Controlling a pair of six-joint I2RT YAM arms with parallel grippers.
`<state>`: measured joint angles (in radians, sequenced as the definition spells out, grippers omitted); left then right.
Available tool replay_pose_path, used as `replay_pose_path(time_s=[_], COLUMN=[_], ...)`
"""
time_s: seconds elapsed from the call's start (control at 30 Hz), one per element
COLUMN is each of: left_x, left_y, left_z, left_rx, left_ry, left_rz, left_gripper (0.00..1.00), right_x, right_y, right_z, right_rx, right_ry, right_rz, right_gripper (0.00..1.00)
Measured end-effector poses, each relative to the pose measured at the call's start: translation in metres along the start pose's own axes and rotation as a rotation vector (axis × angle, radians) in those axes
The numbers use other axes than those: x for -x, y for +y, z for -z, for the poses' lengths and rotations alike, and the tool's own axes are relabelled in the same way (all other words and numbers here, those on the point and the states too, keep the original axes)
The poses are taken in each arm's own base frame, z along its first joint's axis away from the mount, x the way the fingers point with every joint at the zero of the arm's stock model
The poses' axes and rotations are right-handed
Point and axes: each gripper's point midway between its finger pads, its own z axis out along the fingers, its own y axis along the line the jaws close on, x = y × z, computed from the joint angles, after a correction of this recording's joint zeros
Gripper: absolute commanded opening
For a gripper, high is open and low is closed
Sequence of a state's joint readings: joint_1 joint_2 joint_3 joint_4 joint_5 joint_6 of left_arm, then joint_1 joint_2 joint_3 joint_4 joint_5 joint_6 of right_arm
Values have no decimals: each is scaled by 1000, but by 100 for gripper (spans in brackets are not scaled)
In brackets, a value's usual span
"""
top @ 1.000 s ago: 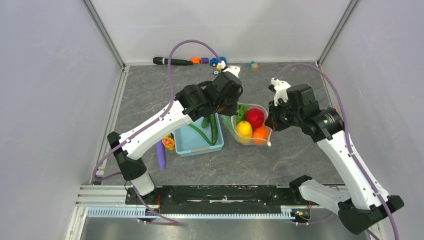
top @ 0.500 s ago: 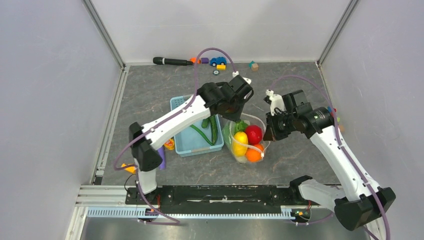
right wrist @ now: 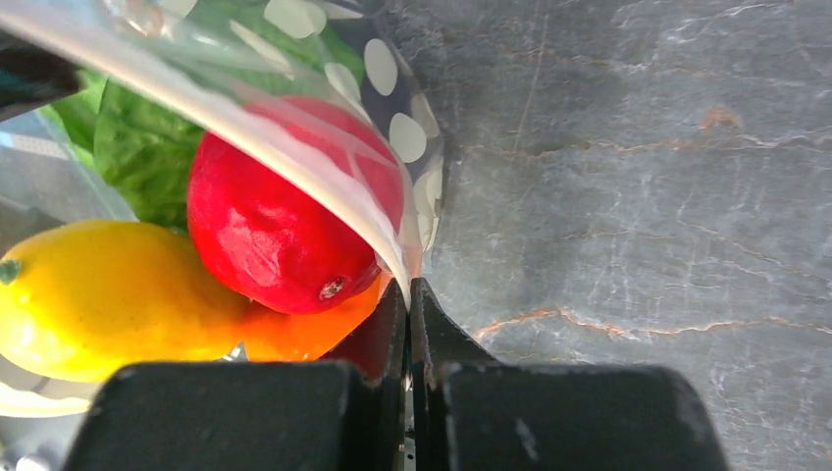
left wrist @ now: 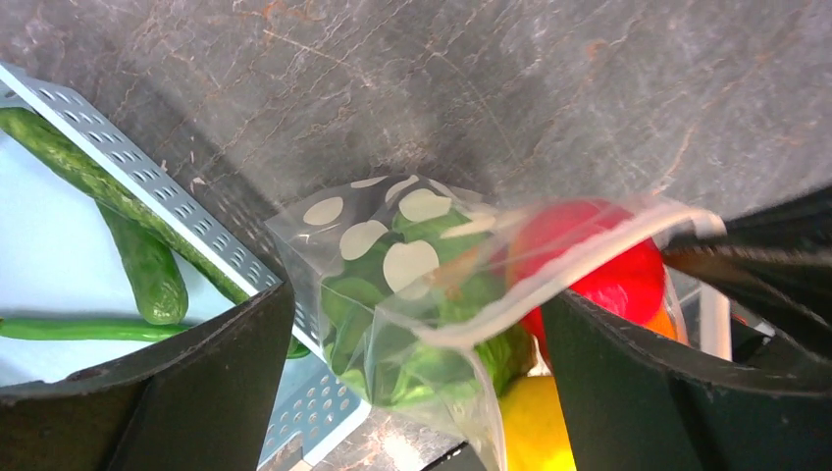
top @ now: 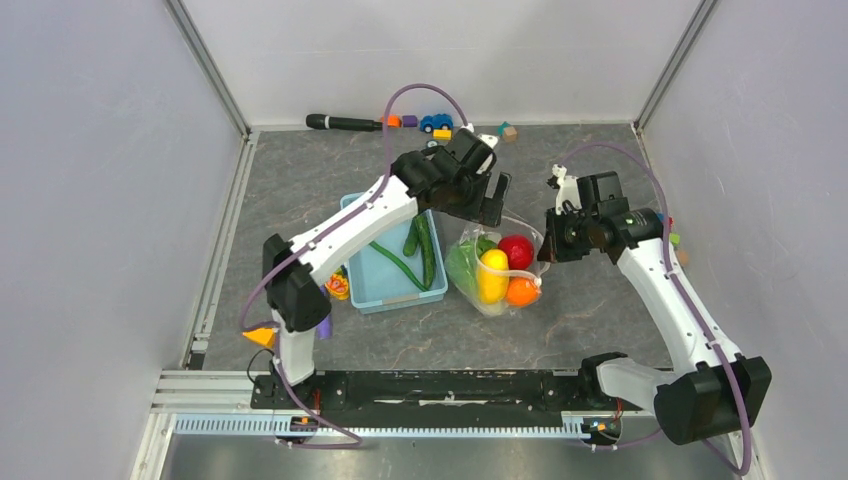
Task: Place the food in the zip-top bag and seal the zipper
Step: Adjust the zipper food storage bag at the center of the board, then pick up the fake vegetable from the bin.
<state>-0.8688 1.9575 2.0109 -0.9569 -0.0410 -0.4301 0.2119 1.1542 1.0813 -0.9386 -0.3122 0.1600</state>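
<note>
The zip-top bag (top: 490,272) lies right of the basket. It holds green lettuce (top: 462,265), a yellow piece (top: 490,276), a red piece (top: 516,250) and an orange piece (top: 521,291). My left gripper (top: 490,203) hangs open over the bag's far left corner; in its wrist view the bag (left wrist: 388,250) and zipper (left wrist: 549,285) lie loose between the wide-apart fingers (left wrist: 147,392). My right gripper (right wrist: 410,292) is shut on the zipper (right wrist: 245,128) at the bag's right end, next to the red piece (right wrist: 275,226). Two green cucumbers (top: 428,255) lie in the basket.
The light-blue basket (top: 385,285) sits left of the bag. A purple rod (top: 322,325), an orange wedge (top: 260,337) and a small toy (top: 338,285) lie near its left side. A black microphone (top: 343,123), toy cars (top: 435,123) and a block (top: 509,131) line the back wall.
My left gripper has opened, let go of the bag's edge and pulled back toward the far side. The bag has sagged and shifted slightly right with my right gripper.
</note>
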Motion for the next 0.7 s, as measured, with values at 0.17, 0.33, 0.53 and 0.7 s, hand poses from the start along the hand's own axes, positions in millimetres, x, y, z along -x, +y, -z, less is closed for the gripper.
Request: replay_pose_path(time_s=[0.17, 0.33, 0.53, 0.7], left_x=[8, 1, -11, -22], left_y=[-3, 13, 75, 123], left_z=[35, 75, 102, 91], left_rx=[-49, -44, 35, 121], left_ry=[-104, -207, -298, -284], left_rz=[-13, -20, 85, 197], left_gripper=[100, 100, 100, 100], right_x=[11, 20, 42, 58], right_y=[-8, -4, 4, 10], right_z=[2, 2, 16, 30], right_rx=[-34, -9, 6, 13], right_ry=[-40, -77, -167, -235], right_rz=[-5, 7, 37, 59], right_gripper=[0, 0, 0, 0])
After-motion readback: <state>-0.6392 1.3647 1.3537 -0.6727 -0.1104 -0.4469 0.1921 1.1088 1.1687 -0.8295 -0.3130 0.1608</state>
